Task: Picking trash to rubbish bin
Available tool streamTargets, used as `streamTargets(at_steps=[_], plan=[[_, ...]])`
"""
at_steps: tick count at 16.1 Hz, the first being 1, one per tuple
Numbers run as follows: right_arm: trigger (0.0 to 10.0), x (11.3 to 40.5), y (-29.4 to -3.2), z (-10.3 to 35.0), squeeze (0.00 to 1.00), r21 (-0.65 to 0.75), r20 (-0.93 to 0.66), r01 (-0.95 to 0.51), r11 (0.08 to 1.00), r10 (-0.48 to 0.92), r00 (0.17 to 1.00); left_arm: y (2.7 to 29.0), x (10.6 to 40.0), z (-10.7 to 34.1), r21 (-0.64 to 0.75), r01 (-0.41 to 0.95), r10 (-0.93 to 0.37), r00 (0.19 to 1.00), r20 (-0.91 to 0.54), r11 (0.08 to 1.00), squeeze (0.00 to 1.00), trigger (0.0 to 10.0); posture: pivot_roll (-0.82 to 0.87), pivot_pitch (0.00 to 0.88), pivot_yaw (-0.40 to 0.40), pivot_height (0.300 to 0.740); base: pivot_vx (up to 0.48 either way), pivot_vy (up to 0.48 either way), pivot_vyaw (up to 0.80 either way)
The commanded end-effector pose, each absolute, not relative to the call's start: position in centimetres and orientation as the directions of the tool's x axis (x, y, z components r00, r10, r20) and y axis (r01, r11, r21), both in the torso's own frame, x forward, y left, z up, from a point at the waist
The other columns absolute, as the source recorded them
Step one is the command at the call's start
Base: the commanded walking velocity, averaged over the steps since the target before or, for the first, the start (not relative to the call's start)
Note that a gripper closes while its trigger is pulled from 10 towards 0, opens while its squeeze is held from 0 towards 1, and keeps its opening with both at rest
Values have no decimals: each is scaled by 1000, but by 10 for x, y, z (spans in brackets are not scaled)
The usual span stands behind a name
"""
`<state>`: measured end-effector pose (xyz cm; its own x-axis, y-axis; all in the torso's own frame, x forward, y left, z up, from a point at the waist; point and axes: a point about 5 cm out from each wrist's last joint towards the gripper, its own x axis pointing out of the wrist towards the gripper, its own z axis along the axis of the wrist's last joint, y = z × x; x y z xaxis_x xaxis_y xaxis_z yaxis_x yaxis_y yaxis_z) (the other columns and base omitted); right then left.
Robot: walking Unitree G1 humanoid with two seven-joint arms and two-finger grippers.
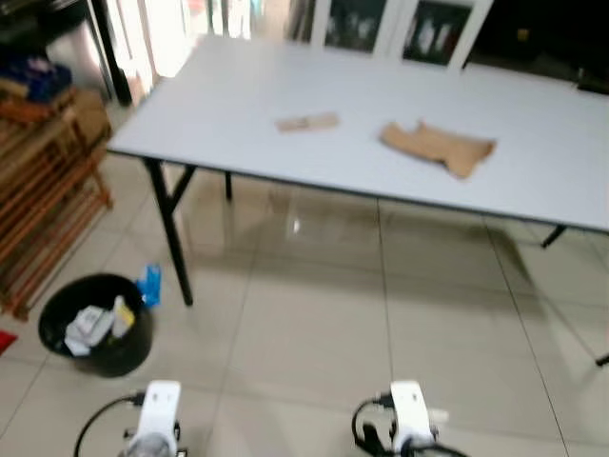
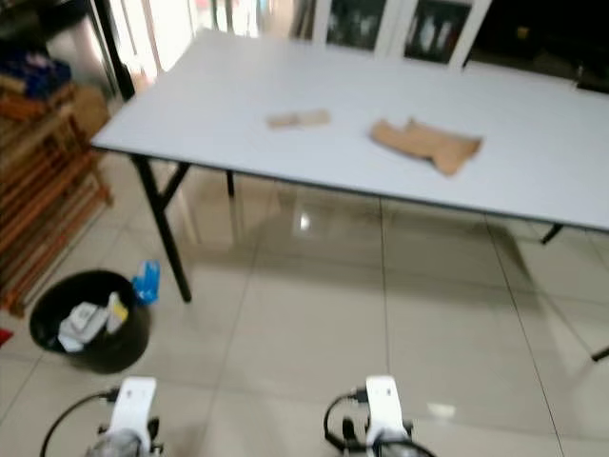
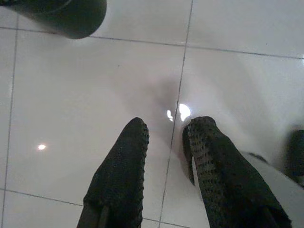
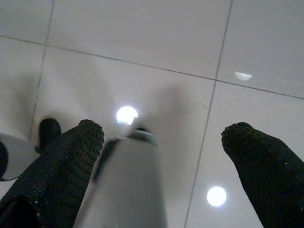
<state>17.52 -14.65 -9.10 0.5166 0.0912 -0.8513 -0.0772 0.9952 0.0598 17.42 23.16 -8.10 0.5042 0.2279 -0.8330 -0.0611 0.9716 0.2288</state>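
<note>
— Where was the trash when you looked?

— Two pieces lay on the long pale grey folding table (image 1: 238, 95) ahead of me: a crumpled piece of brown paper (image 1: 439, 147) toward the table's right half, and a smaller, flat tan scrap (image 1: 307, 122) to its left, the two apart from each other. Both sat well back from the near edge.

— And the bin?

— The round black rubbish bin (image 1: 98, 324) stood on the glossy beige floor tiles (image 1: 314, 324) at my lower left, near the table's black front leg (image 1: 169, 233). It already held white and yellowish rubbish, and a small blue item (image 1: 149, 283) rested just beside its rim. A wooden slatted rack (image 1: 43, 205) stood further left, by the wall.

— What were your arms doing?

— Both hung low over the tiles, well short of the table. My left gripper (image 3: 164, 130) had its two black textured fingers only a little apart — nothing between them, just a tile seam and a light reflection below, with the bin's dark edge (image 3: 66, 16) in the wrist view's corner. My right gripper (image 4: 164, 133) was spread wide and held nothing; between its fingers I saw a blurred pale grey shape that I could not identify.
</note>
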Motion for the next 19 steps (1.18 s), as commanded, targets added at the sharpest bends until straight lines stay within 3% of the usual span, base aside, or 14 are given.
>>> streamTargets(at_steps=[1,15,19], plan=[[10000,176,-159,-90,0,39,-852,-48,998,58,521,222,176,-82,208,-61,210,509,-835,976,0,10000,-14,65,-75,740,0,-480,0],[10000,177,-160,-90,0,38,-850,-46,998,57,524,223,176,-82,209,-62,211,507,-836,976,0,10000,-18,69,-75,740,0,-480,0],[10000,176,-161,-90,0,34,-851,-55,998,58,522,225,175,-82,221,-48,213,513,-831,974,0,10000,-18,63,-78,740,0,-71,0]])
